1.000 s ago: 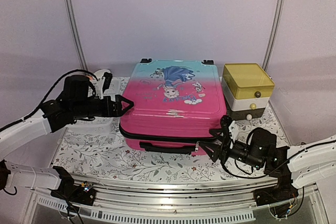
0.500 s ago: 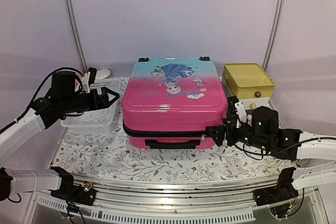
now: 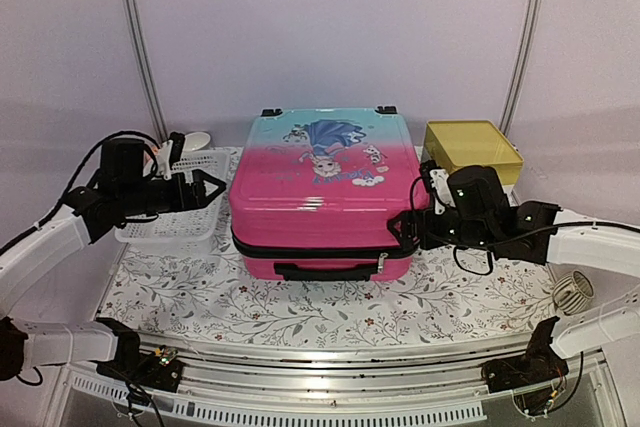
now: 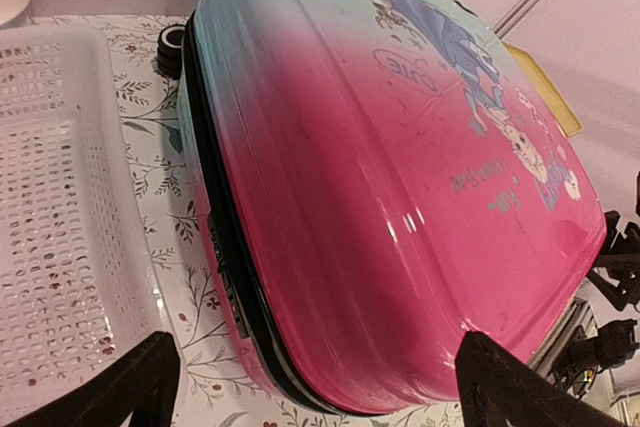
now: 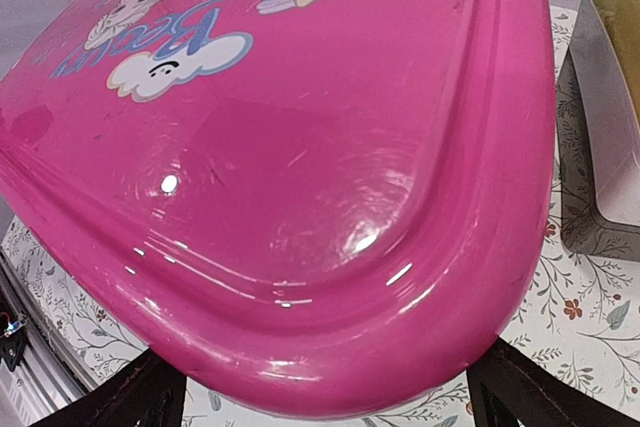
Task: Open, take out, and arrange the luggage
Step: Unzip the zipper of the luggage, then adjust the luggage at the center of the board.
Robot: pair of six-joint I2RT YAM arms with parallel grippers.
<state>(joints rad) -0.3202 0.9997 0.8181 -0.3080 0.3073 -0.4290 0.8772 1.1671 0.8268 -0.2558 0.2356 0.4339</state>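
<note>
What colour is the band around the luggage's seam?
Black. The zipper band on the luggage shows best in the left wrist view.

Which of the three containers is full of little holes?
The white plastic basket left of the pink-and-turquoise princess suitcase; the suitcase and the yellow-topped box have solid sides.

the left arm (image 3: 35, 252) and right arm (image 3: 600, 247) are made up of white tubular links joined by black joint housings, and thin black cables (image 3: 88, 155) are looped along them. the left gripper (image 3: 216, 190) and right gripper (image 3: 402, 234) are finished in matte black, with tapered, wedge-shaped fingers (image 4: 120, 387).
</note>
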